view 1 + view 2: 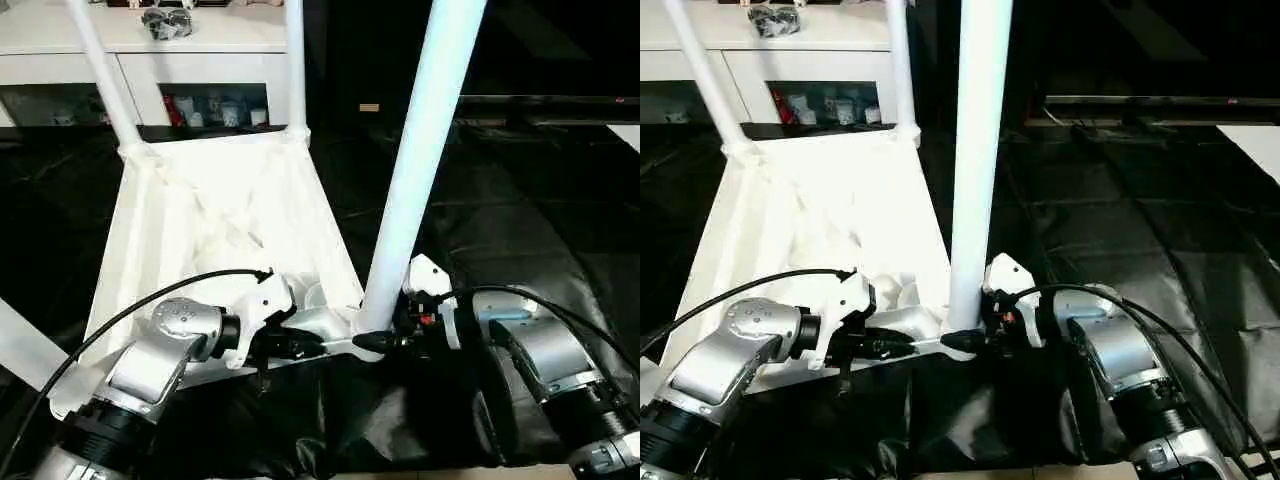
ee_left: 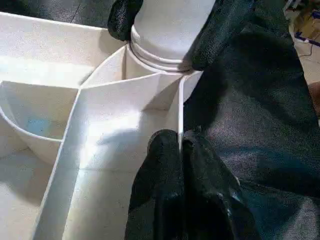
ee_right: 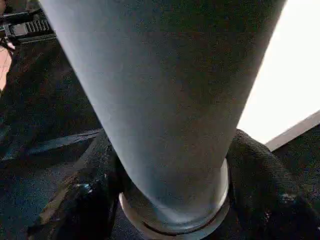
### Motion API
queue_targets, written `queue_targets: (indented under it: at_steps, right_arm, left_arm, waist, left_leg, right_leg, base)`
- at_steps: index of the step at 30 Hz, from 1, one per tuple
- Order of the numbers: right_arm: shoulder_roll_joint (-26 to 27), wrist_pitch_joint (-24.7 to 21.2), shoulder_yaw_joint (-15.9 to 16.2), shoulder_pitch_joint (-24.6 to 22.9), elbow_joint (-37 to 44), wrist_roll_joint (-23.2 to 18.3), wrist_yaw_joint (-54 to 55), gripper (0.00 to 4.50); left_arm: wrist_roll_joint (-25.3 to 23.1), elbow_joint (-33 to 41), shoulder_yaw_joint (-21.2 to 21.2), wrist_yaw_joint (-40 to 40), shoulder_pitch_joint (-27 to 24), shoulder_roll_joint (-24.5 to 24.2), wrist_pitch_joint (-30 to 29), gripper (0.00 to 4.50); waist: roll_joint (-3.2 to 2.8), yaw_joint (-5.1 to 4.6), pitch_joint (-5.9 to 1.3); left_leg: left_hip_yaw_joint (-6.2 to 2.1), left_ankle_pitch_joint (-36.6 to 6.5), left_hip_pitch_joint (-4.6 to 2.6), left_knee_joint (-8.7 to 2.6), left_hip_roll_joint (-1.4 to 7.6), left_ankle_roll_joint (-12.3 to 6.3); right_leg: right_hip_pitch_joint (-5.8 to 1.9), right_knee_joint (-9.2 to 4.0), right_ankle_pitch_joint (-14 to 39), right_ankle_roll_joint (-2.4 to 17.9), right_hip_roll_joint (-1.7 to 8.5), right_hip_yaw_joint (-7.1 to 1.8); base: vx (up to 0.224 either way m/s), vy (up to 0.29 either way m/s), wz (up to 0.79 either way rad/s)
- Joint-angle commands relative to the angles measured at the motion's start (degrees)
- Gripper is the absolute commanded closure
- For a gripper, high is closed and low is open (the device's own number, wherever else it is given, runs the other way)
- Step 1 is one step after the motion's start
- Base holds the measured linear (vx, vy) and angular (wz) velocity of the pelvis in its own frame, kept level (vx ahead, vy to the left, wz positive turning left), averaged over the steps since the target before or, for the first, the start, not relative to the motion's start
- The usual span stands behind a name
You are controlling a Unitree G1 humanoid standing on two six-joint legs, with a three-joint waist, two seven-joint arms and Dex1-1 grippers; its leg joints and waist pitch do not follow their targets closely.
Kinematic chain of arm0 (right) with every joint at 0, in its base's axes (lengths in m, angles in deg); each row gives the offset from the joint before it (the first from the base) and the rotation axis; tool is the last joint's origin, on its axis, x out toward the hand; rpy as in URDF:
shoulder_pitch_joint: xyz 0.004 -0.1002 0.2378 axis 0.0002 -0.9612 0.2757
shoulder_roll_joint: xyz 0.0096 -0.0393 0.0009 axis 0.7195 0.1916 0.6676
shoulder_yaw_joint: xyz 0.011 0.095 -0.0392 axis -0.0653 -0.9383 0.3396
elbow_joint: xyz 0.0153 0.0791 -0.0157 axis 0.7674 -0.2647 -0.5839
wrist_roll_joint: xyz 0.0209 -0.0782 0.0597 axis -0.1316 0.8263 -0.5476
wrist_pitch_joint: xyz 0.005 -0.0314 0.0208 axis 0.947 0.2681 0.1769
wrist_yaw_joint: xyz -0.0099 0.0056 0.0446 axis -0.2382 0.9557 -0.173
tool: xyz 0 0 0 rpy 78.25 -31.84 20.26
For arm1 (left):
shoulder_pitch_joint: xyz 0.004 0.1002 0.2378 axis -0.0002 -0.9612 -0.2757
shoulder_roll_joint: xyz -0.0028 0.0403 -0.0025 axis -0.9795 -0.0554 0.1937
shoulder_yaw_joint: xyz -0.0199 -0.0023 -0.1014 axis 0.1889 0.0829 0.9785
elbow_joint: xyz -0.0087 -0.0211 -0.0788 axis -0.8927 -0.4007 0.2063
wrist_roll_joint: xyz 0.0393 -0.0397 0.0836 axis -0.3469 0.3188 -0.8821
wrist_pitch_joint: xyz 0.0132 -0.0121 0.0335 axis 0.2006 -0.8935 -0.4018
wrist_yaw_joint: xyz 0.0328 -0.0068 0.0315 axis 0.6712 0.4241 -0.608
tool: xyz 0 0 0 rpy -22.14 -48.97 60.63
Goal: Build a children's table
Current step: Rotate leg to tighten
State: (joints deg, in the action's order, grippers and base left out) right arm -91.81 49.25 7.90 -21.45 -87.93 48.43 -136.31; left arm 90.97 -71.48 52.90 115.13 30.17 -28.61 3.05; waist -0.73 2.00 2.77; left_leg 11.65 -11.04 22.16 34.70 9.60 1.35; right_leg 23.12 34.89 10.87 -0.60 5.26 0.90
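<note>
The children's table (image 1: 215, 215) is lying upside down on black sheeting (image 1: 520, 240), ribbed underside facing up, in the middle of the head view. Two legs are standing in its far corner sockets, at about 11 and 12 o'clock, their tops cut off by the picture edge. A third leg (image 1: 425, 150) is standing in the near corner socket at about 5 o'clock of the tabletop. The right hand (image 1: 978, 340) is closing its two black fingers (image 3: 260, 195) around the base of this leg, just above the socket collar. The left hand (image 2: 180, 190) is pinching the thin rim (image 2: 181, 115) of the tabletop beside that corner, fingers pressed together on it.

Behind the table, at 12 o'clock, a white cabinet (image 1: 200, 70) is standing with small items behind its glass, too blurred to name. A dark object (image 1: 165, 22) is lying on top. At 8 o'clock a white piece (image 1: 20, 345) is crossing the edge, mostly cut off.
</note>
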Motion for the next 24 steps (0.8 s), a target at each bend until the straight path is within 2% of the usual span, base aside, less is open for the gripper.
queue_targets:
  at_steps: [1, 4, 6, 7, 8, 9, 11, 13, 14, 15, 17, 18, 21, 23, 24]
  right_arm:
    - [2.6, -0.1, 2.9, -1.0, 1.6, -1.4, -0.7, 1.84]
    - [4.2, 0.3, 1.9, -1.5, 0.6, -1.6, 2.1, 1.87]
    - [5.9, 1.0, 0.9, -1.6, -0.4, -1.3, 4.9, 1.88]
    - [9.0, 1.6, -0.8, -1.2, -2.3, -0.8, 10.4, 1.88]
    - [10.7, 1.3, -1.8, -0.8, -3.4, -0.9, 13.4, 1.88]
    - [12.8, 0.8, -3.0, -0.3, -4.8, -0.8, 17.1, 1.88]
    - [14.1, 0.5, -3.7, 0.2, -5.9, -0.4, 19.5, 1.89]
    - [18.1, 1.7, -5.0, 2.0, -10.0, 1.6, 28.2, 1.89]
    - [20.7, 2.5, -5.5, 3.5, -12.8, 3.3, 34.5, 1.89]
    - [21.6, 2.8, -5.6, 4.1, -13.8, 4.0, 36.7, 1.89]
    - [23.4, 2.8, -6.0, 4.9, -15.0, 4.8, 39.7, 1.89]
    - [24.3, 2.7, -6.3, 5.4, -15.5, 4.9, 40.6, 1.89]
    - [25.5, 5.4, -5.1, 5.3, -14.6, 4.9, 38.2, 1.89]
    - [25.3, 5.2, -5.4, 5.0, -13.9, 4.0, 36.5, 1.33]
    - [25.3, 5.3, -5.6, 5.0, -14.0, 3.7, 36.2, 1.33]
  left_arm:
    - [1.8, 2.9, -0.4, -0.6, 1.4, 2.0, 1.4, 4.5]
    - [1.5, 2.7, -0.3, -2.6, 1.5, 3.2, 1.3, 4.5]
    - [1.5, 2.8, -0.2, -3.8, 1.6, 4.1, 1.0, 4.5]
    - [0.5, 2.4, -0.2, -7.2, 1.8, 6.1, 0.8, 4.5]
    - [-0.2, 2.3, -0.3, -8.9, 1.9, 7.1, 0.8, 4.5]
    - [-1.0, 1.9, -0.4, -11.1, 2.1, 8.4, 0.6, 4.5]
    - [-1.6, 1.6, -0.3, -12.8, 2.2, 9.3, 0.3, 4.5]
    - [-2.8, 0.0, -0.3, -17.7, 3.3, 12.7, -0.3, 4.5]
    - [-3.6, -0.9, -0.6, -20.6, 4.0, 15.0, -0.6, 4.5]
    - [-3.9, -1.2, -0.7, -21.5, 4.3, 15.7, -0.5, 4.5]
    - [-4.6, -1.4, -1.7, -22.3, 4.5, 16.5, -0.5, 4.5]
    - [-5.2, -1.4, -2.3, -22.4, 4.4, 16.9, -0.4, 4.5]
    - [-6.5, -1.2, -3.3, -21.9, 4.4, 16.9, 0.3, 4.5]
    - [-6.4, -0.8, -3.2, -21.5, 4.1, 16.4, 0.3, 4.5]
    - [-6.3, -0.8, -2.9, -21.5, 4.0, 16.3, 0.2, 4.5]
  waist:
    - [0.34, -0.33, -3.39]
    - [0.37, -0.4, -3.27]
    - [0.4, -0.6, -3.24]
    - [0.38, -0.6, -3.2]
    - [0.43, -1.04, -3.07]
    - [0.43, -1.22, -3.16]
    - [0.51, -2.02, -3.08]
    - [0.48, -2.59, -3.1]
    - [0.51, -3.14, -2.96]
    - [0.52, -3.43, -3.11]
    - [0.55, -3.56, -3.26]
    - [0.54, -3.46, -3.27]
    - [0.61, -3.26, -3.42]
    - [0.49, -3.17, -3.39]
    - [0.42, -3.13, -3.39]
  left_leg:
    - [-1.43, -12.0, -1.44, -4.54, 3.32, -2.43]
    - [-1.47, -13.0, -1.42, -4.67, 3.33, -1.95]
    - [-1.58, -14.7, -1.45, -4.78, 3.27, -0.91]
    - [-1.65, -14.9, -1.49, -4.87, 3.32, -0.64]
    - [-1.6, -15.4, -1.34, -4.94, 3.29, -0.05]
    - [-1.86, -16.2, -1.21, -5.05, 3.2, 0.74]
    - [-1.93, -17.5, -1.2, -5.1, 3.15, 1.13]
    - [-2.0, -17.9, -1.07, -5.1, 3.05, 1.21]
    - [-1.96, -18.4, -1.02, -5.08, 3.02, 1.62]
    - [-2.22, -18.7, -1.01, -5.0, 2.8, 2.18]
    - [-2.25, -17.5, -0.64, -5.05, 2.86, 1.61]
    - [-2.07, -17.8, -0.92, -4.94, 2.84, 0.99]
    - [-1.84, -16.0, -0.88, -4.78, 2.89, -0.33]
    - [-1.84, -15.3, -0.83, -4.8, 2.91, -0.75]
    - [-1.81, -14.9, -0.83, -4.8, 2.94, -1.1]
  right_leg:
    - [-1.99, -3.93, 9.5, 14.6, 2.33, -1.51]
    - [-1.94, -4.08, 11.2, 14.3, 2.35, -1.54]
    - [-1.82, -4.32, 14.2, 13.5, 2.41, -1.54]
    - [-1.8, -4.38, 14.7, 13.2, 2.41, -1.51]
    - [-1.63, -4.5, 15.5, 13.0, 2.41, -1.64]
    - [-1.84, -4.58, 17.2, 12.3, 2.51, -1.42]
    - [-1.58, -4.73, 18.4, 11.8, 2.38, -1.42]
    - [-1.57, -4.85, 19.1, 11.3, 2.33, -1.38]
    - [-1.21, -4.92, 19.9, 11.4, 2.36, -1.45]
    - [-1.43, -4.98, 21.8, 10.8, 2.48, -1.29]
    - [-1.72, -4.99, 20.1, 10.3, 2.48, -1.3]
    - [-1.42, -5.09, 19.0, 10.5, 2.31, -1.41]
    - [-1.63, -4.84, 15.3, 11.6, 2.3, -1.44]
    - [-1.72, -4.7, 14.2, 11.9, 2.25, -1.43]
    - [-1.77, -4.57, 13.0, 12.5, 2.19, -1.38]
  base:
    - [0.0, 0.0, 0.0]
    - [0.0, 0.0, 0.0]
    - [0.0, 0.0, 0.0]
    - [0.0, 0.0, 0.0]
    - [0.0, 0.0, 0.0]
    - [0.0, 0.0, 0.0]
    - [0.0, 0.0, 0.0]
    - [0.0, 0.0, 0.0]
    - [0.0, 0.0, 0.0]
    - [0.0, 0.0, 0.0]
    - [0.0, 0.0, 0.0]
    - [0.0, 0.0, 0.0]
    - [0.0, 0.0, 0.0]
    - [0.0, 0.0, 0.0]
    - [0.0, 0.0, 0.0]
